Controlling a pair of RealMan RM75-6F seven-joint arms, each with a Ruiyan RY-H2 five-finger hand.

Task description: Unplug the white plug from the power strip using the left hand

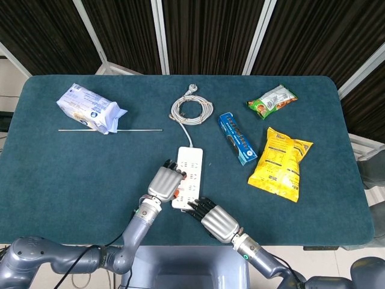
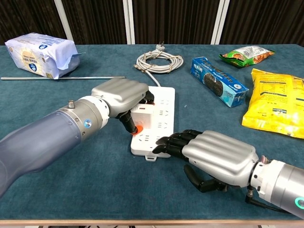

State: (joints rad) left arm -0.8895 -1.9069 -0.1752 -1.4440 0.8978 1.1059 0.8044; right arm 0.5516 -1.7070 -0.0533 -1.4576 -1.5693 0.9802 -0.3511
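A white power strip point(image 2: 159, 124) point(image 1: 190, 177) lies near the table's front edge, its cord running back to a coil point(image 2: 159, 61). A white plug point(image 2: 143, 113) sits in the strip's left side. My left hand point(image 2: 119, 95) point(image 1: 164, 183) grips that plug from the left, the thumb's orange tip against it. My right hand point(image 2: 213, 155) point(image 1: 215, 219) presses its dark fingertips point(image 2: 166, 143) on the strip's near end, holding it down.
A blue cookie box point(image 2: 218, 88), a yellow chip bag point(image 2: 276, 101) and a green snack bag point(image 2: 246, 54) lie to the right. A white-blue packet point(image 2: 40, 53) and a thin metal rod point(image 2: 61, 77) lie at the left back.
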